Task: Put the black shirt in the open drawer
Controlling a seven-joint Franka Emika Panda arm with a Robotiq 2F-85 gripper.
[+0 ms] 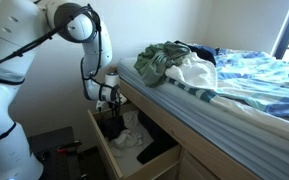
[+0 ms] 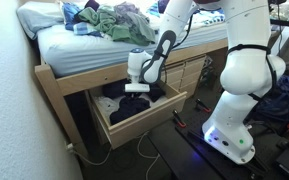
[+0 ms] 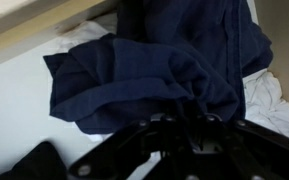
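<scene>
Bed [image 1: 239,98]: olive-green garment [image 1: 159,58], white garment [image 1: 196,72] | open drawer [image 2: 139,119]: black shirt [image 3: 149,70]

In an exterior view the bed [image 1: 219,115], wood-framed under striped blue bedding, carried a heap of clothes: an olive-green garment [image 1: 162,58] with a white garment [image 1: 196,72] at its four o'clock. Below the mattress the open drawer [image 2: 144,120] stood pulled out. On its pale bottom lay the black shirt [image 3: 154,70], crumpled, with a white cloth [image 3: 272,100] at its three o'clock in the wrist view.
</scene>
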